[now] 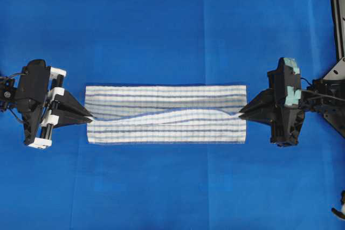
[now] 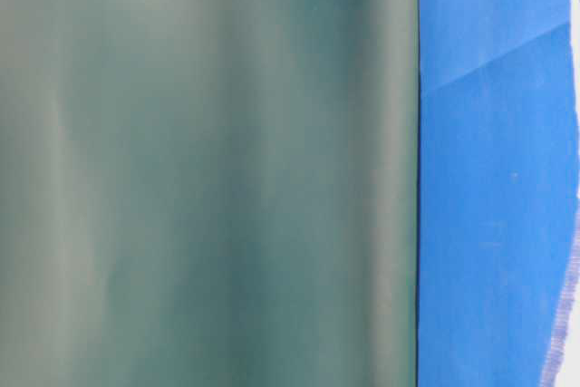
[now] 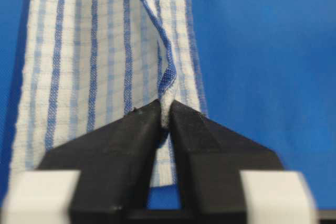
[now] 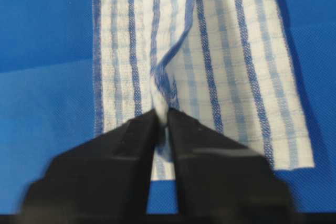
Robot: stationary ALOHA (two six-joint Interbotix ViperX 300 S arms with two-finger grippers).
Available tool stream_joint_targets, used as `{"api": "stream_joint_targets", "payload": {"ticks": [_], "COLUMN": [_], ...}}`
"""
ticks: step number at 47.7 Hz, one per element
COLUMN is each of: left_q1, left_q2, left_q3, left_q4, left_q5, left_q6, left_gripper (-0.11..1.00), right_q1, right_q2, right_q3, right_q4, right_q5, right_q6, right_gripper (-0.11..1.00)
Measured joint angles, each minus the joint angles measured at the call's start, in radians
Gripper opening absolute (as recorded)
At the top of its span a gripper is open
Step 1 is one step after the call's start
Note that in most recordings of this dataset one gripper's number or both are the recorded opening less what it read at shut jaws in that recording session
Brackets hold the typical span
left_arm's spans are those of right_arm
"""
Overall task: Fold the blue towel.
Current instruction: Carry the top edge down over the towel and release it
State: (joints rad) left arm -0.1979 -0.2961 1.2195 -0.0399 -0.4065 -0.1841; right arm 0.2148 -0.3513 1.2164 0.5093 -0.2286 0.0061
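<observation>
Overhead view: the blue towel [image 1: 166,114] lies long-axis left to right on the blue-covered desk [image 1: 172,25]. At its left end the left gripper [image 1: 91,116] fingers [image 3: 131,135] pinch a raised fold; at its right end the right gripper [image 1: 241,114] fingers [image 4: 139,135] likewise.

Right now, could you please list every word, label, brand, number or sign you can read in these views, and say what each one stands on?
None: no view shows any readable text.
The blue towel bears only stripes, no tag or print.
The table covering is plain blue.
The left gripper and right gripper show no markings.
The table-level view is mostly a blurred grey-green surface, with nothing written on it.
</observation>
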Motion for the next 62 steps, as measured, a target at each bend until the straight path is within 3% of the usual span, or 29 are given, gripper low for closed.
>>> {"api": "stream_joint_targets", "payload": {"ticks": [8,11,13,22,31,46,55,62], "left_q1": [-0.005,-0.017,-0.029,-0.043,-0.025,0.176,0.229,0.233], "left_q2": [0.000,0.000,0.000,0.000,-0.002,0.011,0.048,0.110], "left_q3": [-0.002,-0.002,-0.003,-0.003,-0.008,-0.080,-0.118,-0.149], "left_q4": [-0.002,-0.002,-0.002,-0.002,0.000,-0.002,0.000,0.000], "left_q5": [0.002,0.002,0.002,0.005,0.009,0.112,0.229,0.244], "left_q6": [-0.028,-0.028,-0.028,-0.025,-0.018,0.028,0.089,0.098], "left_gripper": [0.63,0.81,0.86,0.78,0.78,0.78,0.77,0.76], "right_q1": [0.023,0.043,0.057,0.069,0.061,-0.150,-0.202,-0.210], "right_q2": [0.002,0.002,0.002,0.002,0.002,0.002,0.018,0.080], "right_q3": [-0.005,-0.006,-0.006,-0.008,-0.008,-0.012,-0.020,-0.035], "right_q4": [-0.002,-0.002,0.000,0.000,-0.002,-0.002,-0.002,-0.003], "right_q5": [0.000,0.000,0.000,0.000,-0.011,-0.021,-0.021,-0.021], "right_q6": [0.000,-0.002,0.000,-0.006,-0.011,-0.077,-0.110,-0.110], "right_gripper": [0.81,0.89,0.91,0.87,0.87,0.87,0.86,0.86]}}
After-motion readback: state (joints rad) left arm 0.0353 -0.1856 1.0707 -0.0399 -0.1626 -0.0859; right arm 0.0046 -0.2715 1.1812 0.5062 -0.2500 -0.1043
